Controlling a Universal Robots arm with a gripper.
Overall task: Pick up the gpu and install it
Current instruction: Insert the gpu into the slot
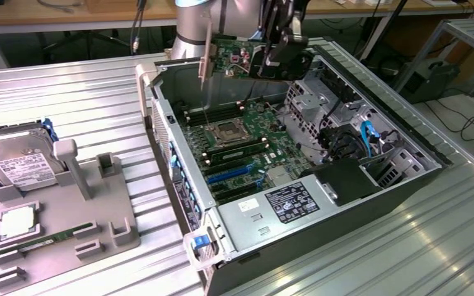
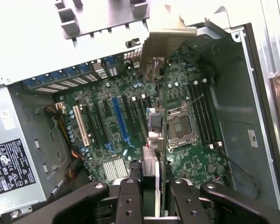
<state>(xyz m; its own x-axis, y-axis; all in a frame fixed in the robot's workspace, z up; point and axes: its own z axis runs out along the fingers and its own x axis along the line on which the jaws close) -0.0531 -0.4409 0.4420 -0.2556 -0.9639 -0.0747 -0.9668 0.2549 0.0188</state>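
And there's the arm (image 1: 194,28): a thick round tube in plain silver-grey metal with a soft sheen and a joint seam ringing it. Below it sits the gripper (image 1: 271,60), black all over, blocky and a little glossy. Up close now, two flat black fingers (image 2: 129,203), each dotted with small round screw recesses. Outside them are two heavier black link bars (image 2: 77,200), each capped by a bright silver pivot pin (image 2: 99,186).

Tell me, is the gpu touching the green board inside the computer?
Apart. In the exterior view the gpu hangs above the green board, with clear space between.
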